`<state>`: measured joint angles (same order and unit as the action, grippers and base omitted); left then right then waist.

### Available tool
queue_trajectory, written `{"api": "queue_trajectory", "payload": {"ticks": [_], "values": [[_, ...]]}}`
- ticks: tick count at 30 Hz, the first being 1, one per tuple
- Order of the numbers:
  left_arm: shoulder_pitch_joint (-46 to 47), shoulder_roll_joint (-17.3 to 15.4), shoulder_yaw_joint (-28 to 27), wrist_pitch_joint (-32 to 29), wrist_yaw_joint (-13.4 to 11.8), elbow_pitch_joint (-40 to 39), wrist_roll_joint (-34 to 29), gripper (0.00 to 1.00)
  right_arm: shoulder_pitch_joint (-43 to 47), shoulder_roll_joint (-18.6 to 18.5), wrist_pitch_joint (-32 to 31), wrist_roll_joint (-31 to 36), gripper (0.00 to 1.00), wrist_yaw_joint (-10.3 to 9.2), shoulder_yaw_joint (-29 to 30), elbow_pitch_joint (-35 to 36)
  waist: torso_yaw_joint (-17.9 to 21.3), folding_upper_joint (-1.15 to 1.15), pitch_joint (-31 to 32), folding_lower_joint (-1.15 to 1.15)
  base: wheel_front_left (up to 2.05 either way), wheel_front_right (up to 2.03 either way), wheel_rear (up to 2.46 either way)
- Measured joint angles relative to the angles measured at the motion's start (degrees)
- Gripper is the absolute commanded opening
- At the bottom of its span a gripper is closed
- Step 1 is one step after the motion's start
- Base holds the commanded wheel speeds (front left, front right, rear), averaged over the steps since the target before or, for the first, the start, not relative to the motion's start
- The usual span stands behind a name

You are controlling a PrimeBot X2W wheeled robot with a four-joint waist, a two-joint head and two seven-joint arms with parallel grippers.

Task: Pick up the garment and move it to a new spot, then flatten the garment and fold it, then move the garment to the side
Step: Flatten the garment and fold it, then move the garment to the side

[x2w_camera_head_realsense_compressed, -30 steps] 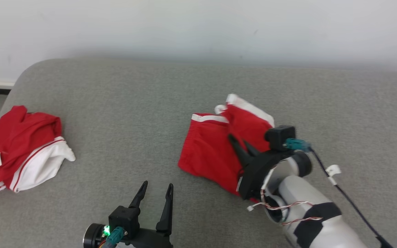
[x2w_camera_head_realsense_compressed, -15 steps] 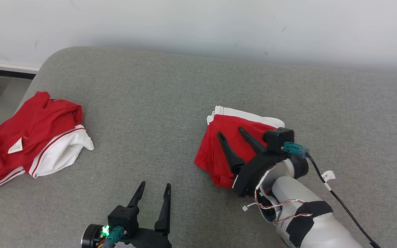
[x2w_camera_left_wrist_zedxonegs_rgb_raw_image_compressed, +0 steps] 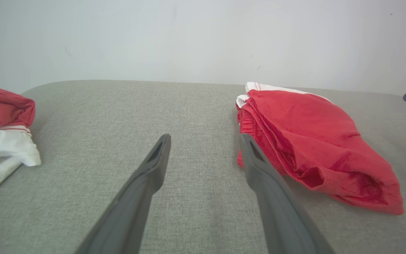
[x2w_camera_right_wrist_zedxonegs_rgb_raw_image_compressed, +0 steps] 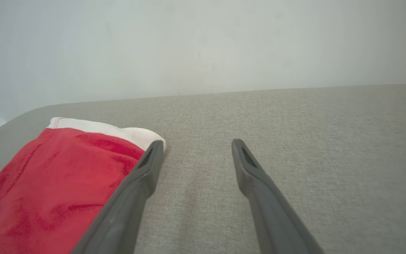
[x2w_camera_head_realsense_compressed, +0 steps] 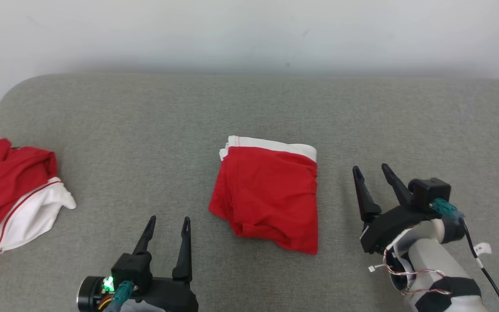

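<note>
The garment (x2w_camera_head_realsense_compressed: 269,193) is a pair of red shorts with a white band, lying folded in the middle of the grey cushion (x2w_camera_head_realsense_compressed: 249,112). It also appears at the right of the left wrist view (x2w_camera_left_wrist_zedxonegs_rgb_raw_image_compressed: 315,141) and at the left of the right wrist view (x2w_camera_right_wrist_zedxonegs_rgb_raw_image_compressed: 58,173). My right gripper (x2w_camera_head_realsense_compressed: 370,170) stands open to the right of the garment, apart from it, with nothing between its fingers. My left gripper (x2w_camera_head_realsense_compressed: 168,221) stands open near the front edge, left of the garment and empty.
A second red and white garment (x2w_camera_head_realsense_compressed: 13,193) lies crumpled at the cushion's far left edge, also seen in the left wrist view (x2w_camera_left_wrist_zedxonegs_rgb_raw_image_compressed: 2,130). A pale wall (x2w_camera_head_realsense_compressed: 249,34) runs behind the cushion. Bare grey fabric lies between the two garments and right of my right gripper.
My right gripper opened, let go of the garment and drew back to its right. The garment now lies folded flat. The head camera has shifted between frames.
</note>
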<state>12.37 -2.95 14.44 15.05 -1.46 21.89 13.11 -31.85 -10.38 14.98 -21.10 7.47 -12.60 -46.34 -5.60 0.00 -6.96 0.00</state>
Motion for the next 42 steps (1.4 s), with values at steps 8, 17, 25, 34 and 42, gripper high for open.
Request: {"api": "queue_trajectory", "payload": {"ticks": [8,17,25,34,42], "values": [[-1.62,-0.09,-4.19,0.00,0.56,-2.32,-3.53,1.00,8.83,2.57,0.00,8.40,1.00,0.00,9.84,9.75,3.80,0.00,0.07,0.00,0.00,0.00,0.00],[-5.37,-0.07,-8.55,0.00,1.55,-3.88,-6.20,1.00,15.41,5.57,0.01,11.66,1.00,0.00,11.92,14.79,6.41,0.00,1.61,0.00,0.00,0.00,0.00],[-8.00,-0.02,-11.13,0.00,2.87,-5.60,-7.71,1.00,18.35,6.82,0.01,12.04,1.00,0.00,11.38,16.08,7.59,0.00,3.02,-0.01,0.00,0.00,0.00],[-8.25,0.00,-11.01,0.00,3.30,-5.65,-7.86,1.00,18.12,7.17,0.01,11.94,1.00,0.00,10.12,17.13,6.70,0.00,2.56,-0.01,0.00,0.00,0.00],[-7.12,0.01,-7.88,0.00,2.25,-5.92,-5.82,1.00,14.33,7.24,0.00,10.17,1.00,0.00,7.38,15.73,3.24,0.00,0.57,0.00,0.00,0.00,0.00]]}}
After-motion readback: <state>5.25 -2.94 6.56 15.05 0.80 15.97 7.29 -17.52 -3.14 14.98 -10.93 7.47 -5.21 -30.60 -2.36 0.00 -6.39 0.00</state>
